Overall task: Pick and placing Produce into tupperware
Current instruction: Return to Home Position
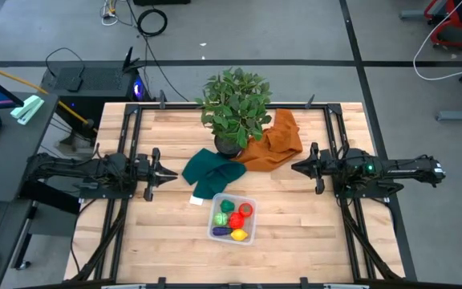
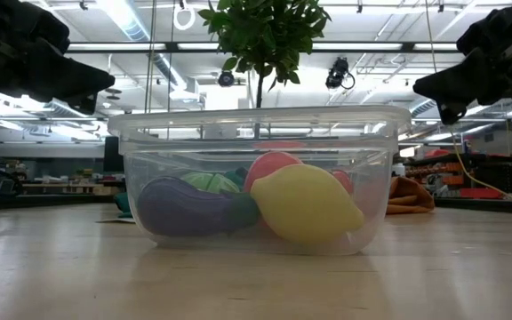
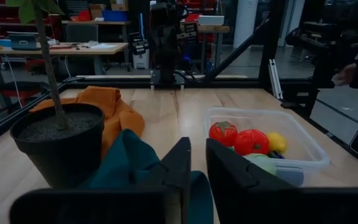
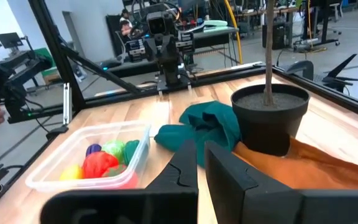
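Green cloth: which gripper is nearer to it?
Left. The left gripper sits just off the edge of the green cloth; the right gripper is farther away on the opposite side, beside the orange cloth.

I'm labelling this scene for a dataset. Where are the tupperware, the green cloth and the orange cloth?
tupperware [image 2: 194,144]: low view, upper front wall.
green cloth [image 1: 212,172]: high view, middle of its folds.
orange cloth [image 1: 279,143]: high view, its middle.

**Grey Workshop Floor Under Strip Lights**

A grey floor [image 1: 311,32] crossed by dark seam lines surrounds the wooden table [image 1: 295,233]. Black cables [image 1: 151,20] coil beyond its far edge, and a red chair [image 1: 454,20] stands past the far right corner. A dark desk [image 1: 2,172] sits to the left. Long ceiling lights [image 2: 123,13] run overhead, and workbenches [image 3: 73,48] stand farther off.
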